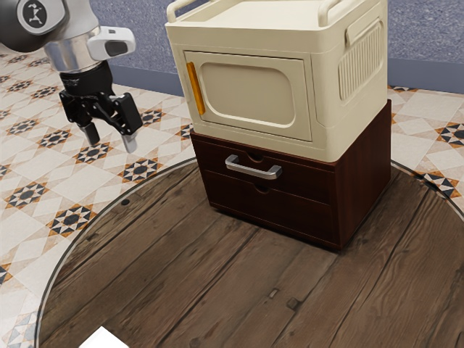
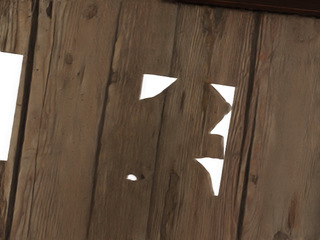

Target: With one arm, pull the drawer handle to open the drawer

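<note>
Clearly the step in hand is the approach: the black two-finger hand (image 1: 110, 140) hangs open, fingers parted around nothing, towards the exterior view's left and well apart from the curved silver metal handle (image 1: 253, 170). That handle is fixed across the upper dark red-brown wooden drawer (image 1: 308, 180), which looks shut, under the cream box with its amber upright grip (image 1: 196, 88); that grip should be left alone.

The fingers point down at the round plank tabletop (image 1: 181, 268), so the arm would do best to come round before the drawer front, then tilt or lower until one finger can slip behind the bar. Centring on the bar matters, as a hold near one end could twist the drawer. Once it is gripped, a slow, level pull straight out from the front should serve.
</note>
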